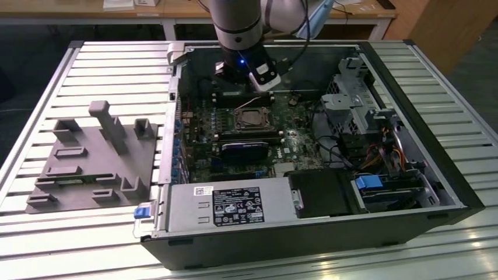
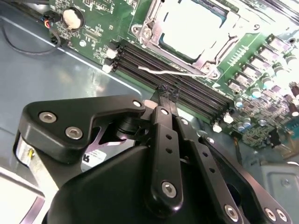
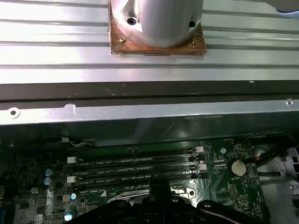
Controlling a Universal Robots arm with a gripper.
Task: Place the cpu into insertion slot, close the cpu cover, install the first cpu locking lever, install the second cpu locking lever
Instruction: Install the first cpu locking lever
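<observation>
In the second wrist view the pincer (image 2: 167, 94) looks clenched, its tips pressed together with nothing between them. It hangs low over the board. Just beyond the tips lies a thin wire lever (image 2: 173, 73), loose and unlatched, crossing the memory slots (image 2: 140, 55) that run right under the pincer.

Past the lever, a little farther from the pincer, the cpu (image 2: 189, 28) sits in the slot (image 1: 239, 123). The cover (image 2: 150, 23) appears folded down around it, so its pale top shows through the cutout. I judge that placing and covering are done and that the first lever is the step in hand.

To do it well, the shut tips should bear on the wire near its free end, not its hinge. They should push it down and sideways until it tucks under its catch. The cover must stay flat, and the tips should keep off the memory clips.

The second wrist view gives the lever, cover and cpu close up. The first wrist view looks the other way, from the pincer over the memory slots to the case wall (image 3: 140, 112) and the arm's base (image 3: 156, 23). The exterior view adds the whole case (image 1: 435, 192), with the power supply (image 1: 225, 207) well away from the pincer. Farthest off, outside the case, is a grey fixture (image 1: 93, 163).
</observation>
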